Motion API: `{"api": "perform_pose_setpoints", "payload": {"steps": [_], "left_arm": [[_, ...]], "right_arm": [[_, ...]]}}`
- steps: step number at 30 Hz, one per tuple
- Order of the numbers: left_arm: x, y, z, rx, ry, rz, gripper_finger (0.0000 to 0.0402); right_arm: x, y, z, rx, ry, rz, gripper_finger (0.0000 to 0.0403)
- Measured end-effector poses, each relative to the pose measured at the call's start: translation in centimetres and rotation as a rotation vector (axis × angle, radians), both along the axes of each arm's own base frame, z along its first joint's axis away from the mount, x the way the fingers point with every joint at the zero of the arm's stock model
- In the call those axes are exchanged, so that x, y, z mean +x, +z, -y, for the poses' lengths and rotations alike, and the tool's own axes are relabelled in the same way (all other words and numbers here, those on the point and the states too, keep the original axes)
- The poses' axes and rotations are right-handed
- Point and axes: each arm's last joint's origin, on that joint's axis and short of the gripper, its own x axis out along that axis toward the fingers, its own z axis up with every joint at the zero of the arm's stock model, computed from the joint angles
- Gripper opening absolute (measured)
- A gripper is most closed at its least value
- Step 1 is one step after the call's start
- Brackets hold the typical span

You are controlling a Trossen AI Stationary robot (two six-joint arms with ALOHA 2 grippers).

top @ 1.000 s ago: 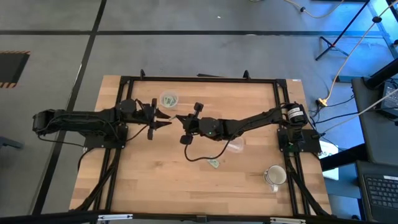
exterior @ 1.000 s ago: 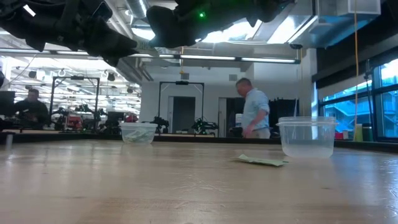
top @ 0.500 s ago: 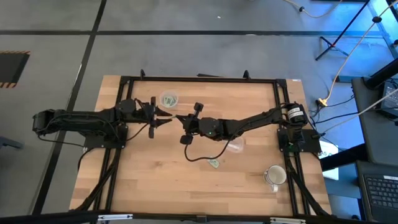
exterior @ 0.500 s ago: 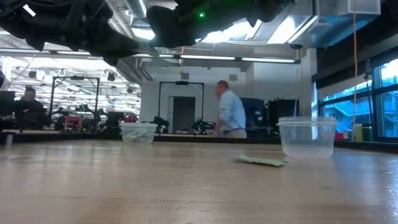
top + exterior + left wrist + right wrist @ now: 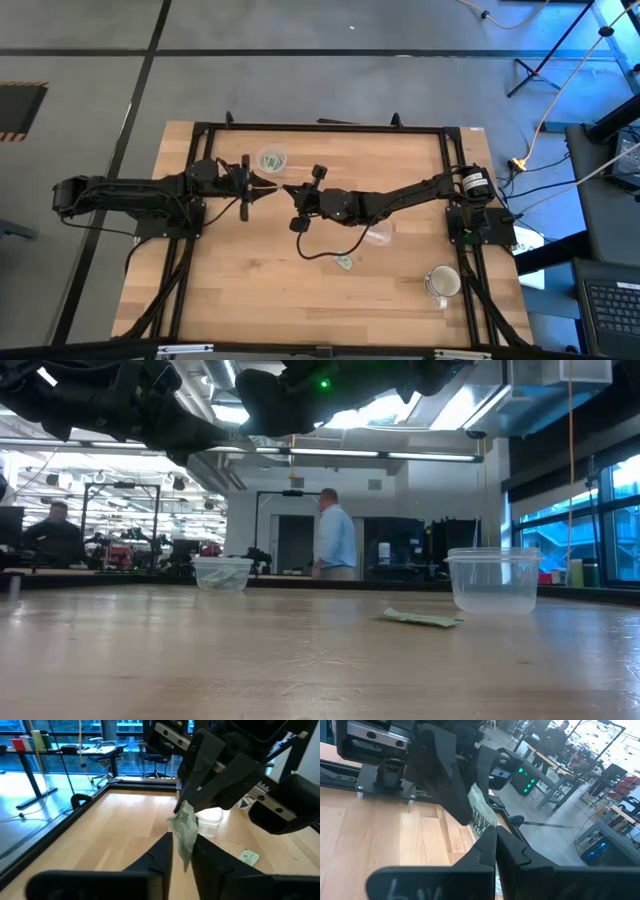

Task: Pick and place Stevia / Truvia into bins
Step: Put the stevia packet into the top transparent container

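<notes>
One green Stevia packet (image 5: 185,827) hangs in the air over the table's middle, between my two grippers, which meet tip to tip. My left gripper (image 5: 262,187) comes from the table's left and my right gripper (image 5: 290,190) from the right; the right is shut on this packet and the left is still closing on it. A clear cup (image 5: 271,159) toward the far edge holds green packets and also shows in the low view (image 5: 222,573). The second clear cup (image 5: 378,232) stands under the right arm. Another packet (image 5: 344,263) lies flat on the wood. My left gripper has the packet's lower end (image 5: 186,855) between its two closing fingers, coming level from the table's left. The packet is lifted clear and stands up out of the fingers, crumpled. My right gripper pinches the packet's other end (image 5: 485,827) between its two fingers, level from the table's right, lifted clear of the table.
A white mug (image 5: 441,284) stands near the table's right near corner. A black cable (image 5: 320,250) loops on the wood below the right arm. The black frame (image 5: 320,127) runs along the table's edges. A person (image 5: 335,545) walks in the room beyond.
Both arms and the packet have kept still. Beyond the table, a person has walked toward the left of the low view.
</notes>
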Motion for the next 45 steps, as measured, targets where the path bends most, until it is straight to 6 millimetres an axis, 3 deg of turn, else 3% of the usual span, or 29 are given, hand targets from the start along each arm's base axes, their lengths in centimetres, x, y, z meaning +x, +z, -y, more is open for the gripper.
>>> {"api": "perform_pose_setpoints", "payload": {"steps": [6, 13, 20, 25, 28, 32, 36, 42, 45], "left_arm": [[0.0, 0.0, -0.1, 0.002, 0.018, -0.001, 0.001], [0.0, 0.0, -0.1, 0.002, 0.019, -0.001, 0.0017], [0.0, 0.0, -0.1, 0.002, 0.019, -0.001, 0.0008], [0.0, 0.0, -0.1, 0.002, 0.019, -0.001, 0.0012], [0.0, 0.0, -0.1, 0.001, 0.018, -0.001, 0.0009], [0.0, -0.1, 0.0, -0.055, 0.011, -0.008, 0.0007], [-0.1, 0.0, -0.4, -0.133, 0.074, -0.07, 0.0009], [-0.7, 0.6, -2.1, -0.14, 0.3, -0.218, 0.0008], [-0.9, 0.6, -3.0, -0.118, 0.398, -0.264, 0.0008]], "right_arm": [[0.0, 0.0, 0.0, 0.0, 0.0, 0.0, 0.0005], [0.0, 0.0, 0.0, -0.008, 0.002, -0.005, 0.0014], [-0.1, 0.0, 0.0, -0.042, -0.033, -0.019, 0.0098], [-0.7, 0.2, -0.2, -0.167, -0.301, -0.07, 0.0166], [-1.0, 0.1, -0.8, -0.242, -0.374, -0.13, 0.0184], [-1.6, -0.3, -2.0, -0.3, -0.336, -0.242, 0.0183], [-3.5, 1.1, -2.3, -0.252, -0.288, -0.327, 0.0171], [-8.2, 4.9, -1.4, 0.126, -0.084, -0.391, 0.0153], [-10.1, 6.4, -0.8, 0.189, -0.085, -0.417, 0.0152]]}}
